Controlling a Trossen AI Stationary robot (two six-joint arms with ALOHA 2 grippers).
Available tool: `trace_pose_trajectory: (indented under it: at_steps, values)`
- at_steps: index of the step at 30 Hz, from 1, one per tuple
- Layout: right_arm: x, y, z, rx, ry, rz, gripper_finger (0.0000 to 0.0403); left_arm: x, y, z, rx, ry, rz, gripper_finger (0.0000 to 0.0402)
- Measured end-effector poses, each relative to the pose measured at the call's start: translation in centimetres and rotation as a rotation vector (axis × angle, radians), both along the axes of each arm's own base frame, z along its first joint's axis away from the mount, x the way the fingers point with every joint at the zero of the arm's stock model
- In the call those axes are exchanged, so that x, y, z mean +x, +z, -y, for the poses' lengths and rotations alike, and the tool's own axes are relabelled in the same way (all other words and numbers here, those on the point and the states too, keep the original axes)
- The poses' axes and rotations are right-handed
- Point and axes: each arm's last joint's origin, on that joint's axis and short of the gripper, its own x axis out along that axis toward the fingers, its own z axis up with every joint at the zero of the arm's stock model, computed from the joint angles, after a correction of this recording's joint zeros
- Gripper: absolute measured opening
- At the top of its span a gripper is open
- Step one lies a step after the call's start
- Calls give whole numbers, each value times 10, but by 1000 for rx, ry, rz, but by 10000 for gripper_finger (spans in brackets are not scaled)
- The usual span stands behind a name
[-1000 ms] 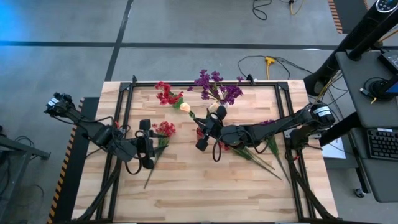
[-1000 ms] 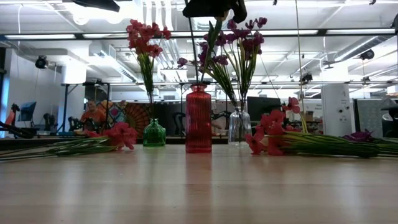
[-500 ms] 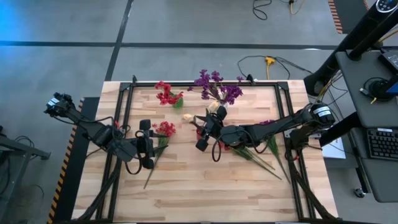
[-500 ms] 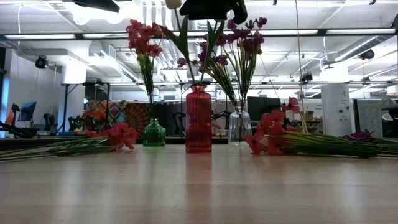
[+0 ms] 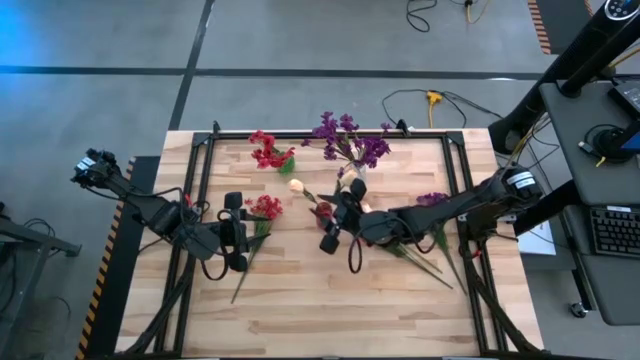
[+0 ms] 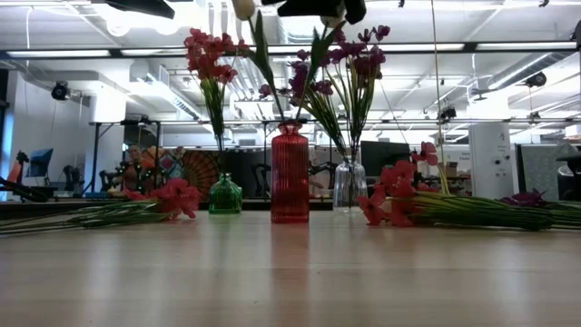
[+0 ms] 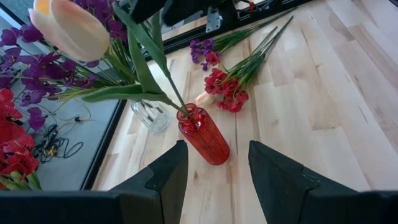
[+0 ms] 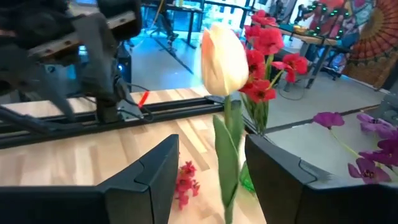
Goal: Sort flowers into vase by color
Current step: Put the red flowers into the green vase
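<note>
Releasing the cream tulip (image 8: 225,59) into the red vase (image 7: 203,134) mid-bench, my right gripper (image 5: 334,222) has its fingers spread around the stem. Next I'd fetch a loose flower; left gripper (image 5: 236,228) waits, fingers apart, empty.

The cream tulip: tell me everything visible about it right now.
The cream tulip is an artificial sprig: one closed cream-yellow bud tinged orange, a thin green stem and long green leaves. Its stem stands in the ribbed red vase, the bloom leaning off to one side, well above the rim. The right pincer is open around it, not gripping.
</note>
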Motion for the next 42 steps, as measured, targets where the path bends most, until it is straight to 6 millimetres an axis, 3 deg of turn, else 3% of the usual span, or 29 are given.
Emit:
trace_pose_trajectory:
  at_steps: [10, 22, 31, 42]
  values:
    - [-20, 15, -30, -12, 98, -20, 176, 0, 0, 0, -20, 9, 7, 152]
    - [-56, 33, -60, 61, 156, -273, 172, 2, 4, 1, -102, 33, 63, 152]
    - [-83, 19, -60, 245, 195, -546, 171, 2, 2, 1, -262, 113, 99, 152]
    - [-109, 0, -48, 391, -12, -780, 192, 11, -9, 7, -420, 225, 111, 152]
